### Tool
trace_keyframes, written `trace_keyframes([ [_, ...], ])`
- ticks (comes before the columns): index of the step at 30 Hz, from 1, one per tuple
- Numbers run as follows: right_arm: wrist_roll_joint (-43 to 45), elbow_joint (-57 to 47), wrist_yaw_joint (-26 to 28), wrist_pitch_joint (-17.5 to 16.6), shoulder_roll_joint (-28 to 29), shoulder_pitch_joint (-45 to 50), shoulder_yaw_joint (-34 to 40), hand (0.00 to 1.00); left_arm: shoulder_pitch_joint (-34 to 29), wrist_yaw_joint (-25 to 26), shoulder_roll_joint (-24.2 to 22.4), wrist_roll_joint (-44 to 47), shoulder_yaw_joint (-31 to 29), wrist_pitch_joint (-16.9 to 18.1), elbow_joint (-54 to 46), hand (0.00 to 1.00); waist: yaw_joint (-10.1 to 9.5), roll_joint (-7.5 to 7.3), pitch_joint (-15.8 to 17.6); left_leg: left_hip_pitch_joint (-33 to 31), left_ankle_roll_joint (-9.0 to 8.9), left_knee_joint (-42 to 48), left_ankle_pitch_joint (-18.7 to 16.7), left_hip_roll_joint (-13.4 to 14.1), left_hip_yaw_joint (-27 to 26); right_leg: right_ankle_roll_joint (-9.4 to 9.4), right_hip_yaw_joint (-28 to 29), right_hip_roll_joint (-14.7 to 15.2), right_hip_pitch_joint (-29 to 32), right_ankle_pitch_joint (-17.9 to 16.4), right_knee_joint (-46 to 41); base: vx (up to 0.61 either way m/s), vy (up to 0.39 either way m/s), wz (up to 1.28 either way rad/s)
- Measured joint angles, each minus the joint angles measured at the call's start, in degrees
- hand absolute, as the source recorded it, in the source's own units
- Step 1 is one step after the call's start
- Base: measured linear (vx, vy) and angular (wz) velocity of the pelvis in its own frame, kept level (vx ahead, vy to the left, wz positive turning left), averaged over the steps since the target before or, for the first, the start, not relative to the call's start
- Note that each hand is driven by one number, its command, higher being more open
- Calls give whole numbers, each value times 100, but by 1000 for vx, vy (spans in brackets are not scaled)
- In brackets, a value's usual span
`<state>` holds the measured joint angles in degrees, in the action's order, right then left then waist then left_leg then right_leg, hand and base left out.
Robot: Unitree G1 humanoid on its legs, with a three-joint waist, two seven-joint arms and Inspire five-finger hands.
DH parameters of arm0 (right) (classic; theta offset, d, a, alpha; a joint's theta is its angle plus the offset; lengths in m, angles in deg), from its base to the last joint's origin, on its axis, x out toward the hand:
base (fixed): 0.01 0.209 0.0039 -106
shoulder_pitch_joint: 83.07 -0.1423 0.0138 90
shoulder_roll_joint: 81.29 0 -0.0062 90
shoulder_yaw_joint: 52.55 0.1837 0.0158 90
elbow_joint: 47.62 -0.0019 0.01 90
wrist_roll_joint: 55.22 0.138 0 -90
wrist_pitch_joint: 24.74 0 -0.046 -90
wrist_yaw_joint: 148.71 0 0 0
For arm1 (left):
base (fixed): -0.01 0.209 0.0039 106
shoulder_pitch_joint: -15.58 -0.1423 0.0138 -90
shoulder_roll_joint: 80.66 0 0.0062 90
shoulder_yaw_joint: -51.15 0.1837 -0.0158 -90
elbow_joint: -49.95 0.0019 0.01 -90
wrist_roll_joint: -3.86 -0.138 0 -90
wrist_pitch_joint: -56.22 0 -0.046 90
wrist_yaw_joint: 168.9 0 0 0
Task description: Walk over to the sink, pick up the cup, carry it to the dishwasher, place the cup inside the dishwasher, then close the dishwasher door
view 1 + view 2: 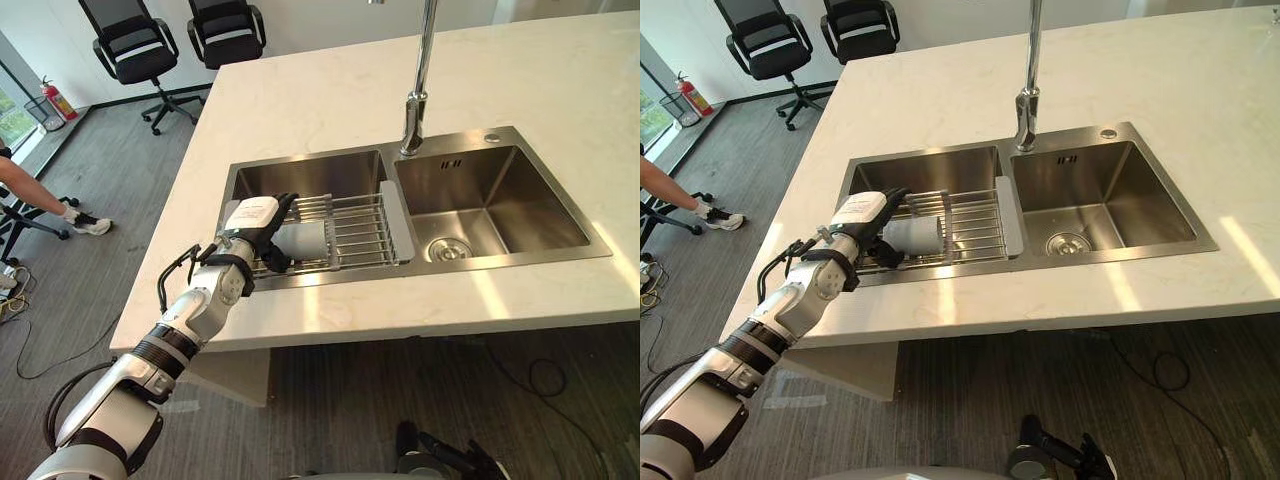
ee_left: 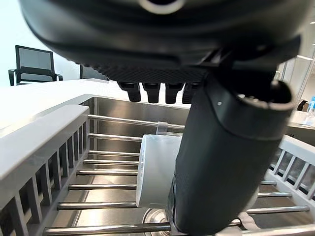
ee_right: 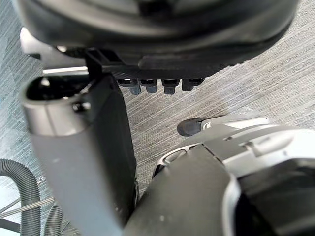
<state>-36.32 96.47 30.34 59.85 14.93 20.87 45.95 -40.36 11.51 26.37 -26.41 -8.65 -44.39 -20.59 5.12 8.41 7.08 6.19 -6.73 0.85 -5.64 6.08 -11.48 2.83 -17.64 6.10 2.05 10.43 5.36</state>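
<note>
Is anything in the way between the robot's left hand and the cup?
Nothing visible does. The left hand is right at the cup, which lies on its side on the wire rack over the sink.

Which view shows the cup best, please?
The left eye view: the cup lies on its side on the rack. The right eye view matches; in the left wrist view the left hand half hides it.

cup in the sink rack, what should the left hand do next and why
Probably curl the left hand shut round the cup. It lies on its side on the rack in the left basin, and the left wrist view shows it between the thumb and straight fingers, not yet gripped. Lifting now would likely leave it behind.
</note>
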Motion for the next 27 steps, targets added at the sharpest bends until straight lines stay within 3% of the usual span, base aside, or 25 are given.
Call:
trace_keyframes([
  [15,2,-53,-133,140,-126,-206,-180,100,349,-843,-182,-1043,291,-226,335,100,190,147,189,-21,-55,25,38,-35,2,11,16,8,21,-43,0,0,0,0],
  [20,2,-49,-166,146,-159,-249,-264,100,525,-1070,-189,-1110,524,-360,329,100,202,161,194,-109,-21,90,194,-134,52,44,-8,81,39,-73,0,-8,-6,6],
  [21,1,-49,-168,147,-188,-260,-285,100,562,-1152,-204,-1267,540,-370,327,0,202,180,202,-123,-13,89,204,-143,55,47,-8,88,53,-75,0,0,0,0],
  [27,3,-46,-177,156,-255,-300,-442,100,918,-1510,-191,-1704,915,-463,321,0,216,228,222,-155,3,7,209,-127,143,36,-59,74,76,-73,0,-37,-8,6],
])
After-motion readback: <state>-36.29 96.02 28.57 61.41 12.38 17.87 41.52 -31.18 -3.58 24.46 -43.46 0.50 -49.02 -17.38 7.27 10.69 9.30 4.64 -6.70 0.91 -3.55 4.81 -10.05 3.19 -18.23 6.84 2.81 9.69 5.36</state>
